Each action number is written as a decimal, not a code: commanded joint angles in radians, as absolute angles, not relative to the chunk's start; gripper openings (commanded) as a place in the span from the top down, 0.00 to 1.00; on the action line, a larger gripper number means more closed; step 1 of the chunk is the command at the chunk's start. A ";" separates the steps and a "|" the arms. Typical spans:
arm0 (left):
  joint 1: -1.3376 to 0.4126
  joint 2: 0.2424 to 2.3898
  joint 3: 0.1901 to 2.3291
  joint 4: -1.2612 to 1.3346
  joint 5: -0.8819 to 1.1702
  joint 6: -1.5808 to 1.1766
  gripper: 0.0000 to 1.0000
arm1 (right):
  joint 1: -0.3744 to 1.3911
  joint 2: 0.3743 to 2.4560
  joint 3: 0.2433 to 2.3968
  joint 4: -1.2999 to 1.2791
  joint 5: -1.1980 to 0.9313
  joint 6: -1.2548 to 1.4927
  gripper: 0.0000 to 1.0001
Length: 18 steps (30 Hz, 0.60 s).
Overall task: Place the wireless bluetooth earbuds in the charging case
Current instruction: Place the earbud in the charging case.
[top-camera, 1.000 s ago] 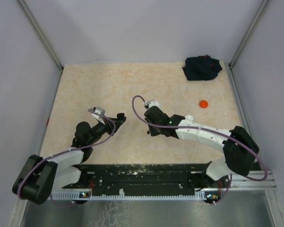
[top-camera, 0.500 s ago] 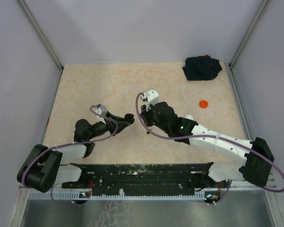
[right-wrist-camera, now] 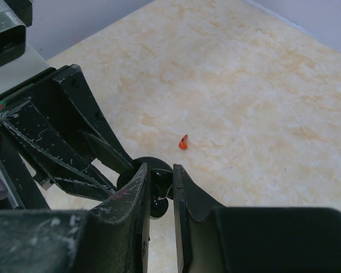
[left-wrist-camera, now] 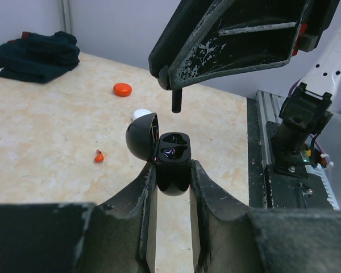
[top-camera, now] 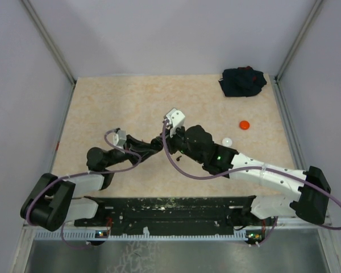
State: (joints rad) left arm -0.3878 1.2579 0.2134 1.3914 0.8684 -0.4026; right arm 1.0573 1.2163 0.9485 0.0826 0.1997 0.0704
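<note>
1. Well, the left gripper [left-wrist-camera: 171,172] is squeezing the black charging case [left-wrist-camera: 174,151] between its two fingers.
2. Right above the case, close but not touching, hangs the right gripper [left-wrist-camera: 171,81]. It is pinched tight on a black earbud [left-wrist-camera: 176,101], and the bud's little stem points straight down at the case.
3. The case is round and shiny. Its lid [left-wrist-camera: 140,136] is swung open to one side, and two hollows show inside with a small purple glint.
4. A red earbud [left-wrist-camera: 98,156] lies on the table [left-wrist-camera: 51,125], off to the lid side of the case and well apart from both grippers. It is tiny.
5. Most of the black bud is hidden by the fingers — only the stem shows. I can't tell if anything sits in the hollows. From the high camera, the two grippers crowd together and cover the case.
</note>
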 commanded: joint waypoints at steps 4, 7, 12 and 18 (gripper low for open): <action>-0.399 1.271 0.182 1.583 0.892 -0.352 1.00 | 1.103 1.162 0.938 0.187 0.118 0.038 0.87; -0.399 1.282 0.177 1.622 0.901 -0.342 1.00 | 1.110 1.158 0.922 0.211 0.109 0.028 0.87; -0.400 1.292 0.157 1.701 0.903 -0.335 1.00 | 1.115 1.183 0.932 0.192 0.113 0.019 0.86; -0.400 1.291 0.158 1.715 0.903 -0.344 1.00 | 1.122 1.185 0.918 0.209 0.108 0.012 0.86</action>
